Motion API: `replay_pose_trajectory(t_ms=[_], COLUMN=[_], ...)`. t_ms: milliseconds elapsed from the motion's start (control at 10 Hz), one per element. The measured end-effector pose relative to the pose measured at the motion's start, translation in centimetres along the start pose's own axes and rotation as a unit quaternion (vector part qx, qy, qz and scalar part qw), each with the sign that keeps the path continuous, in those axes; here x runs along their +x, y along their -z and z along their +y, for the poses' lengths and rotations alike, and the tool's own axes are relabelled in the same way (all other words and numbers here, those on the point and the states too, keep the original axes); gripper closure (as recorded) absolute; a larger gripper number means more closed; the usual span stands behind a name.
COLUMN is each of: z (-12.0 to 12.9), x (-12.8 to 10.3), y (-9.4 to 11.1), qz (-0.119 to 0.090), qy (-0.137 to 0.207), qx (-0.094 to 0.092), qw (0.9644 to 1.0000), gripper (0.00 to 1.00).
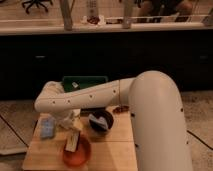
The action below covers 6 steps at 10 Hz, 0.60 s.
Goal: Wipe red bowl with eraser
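The red bowl (pixel 78 155) sits on the wooden table (pixel 107 150) near its front edge. My gripper (pixel 73 139) reaches down from the white arm (pixel 100 97) and holds the whitish-tan eraser (pixel 73 143) against the bowl's inner back rim. The eraser stands tilted, its lower end inside the bowl. The gripper's wrist hides part of the bowl's far edge.
A dark grey-black bowl (pixel 101 121) stands right of the gripper. A light blue pad (pixel 47 127) lies at the table's left. A green bin (pixel 84 83) stands at the back. A small dark object (pixel 121 109) lies right of the dark bowl.
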Motion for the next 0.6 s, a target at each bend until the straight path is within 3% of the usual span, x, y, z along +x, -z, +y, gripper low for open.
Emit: replay_pose_trajectory(t_ms=[300,400,600], z=[0.6,2.6,5.4], x=[-3.2,-4.2,-4.1], y=[-0.7,-1.5,-2.0], qz=[-0.018,-0.031,-0.034], qy=[0.016,0.006,-0.020], qx=[-0.006,-0.012,-0.017], qw=[0.9997,0.9994,0.9991], gripper=[0.99,0.99,0.99])
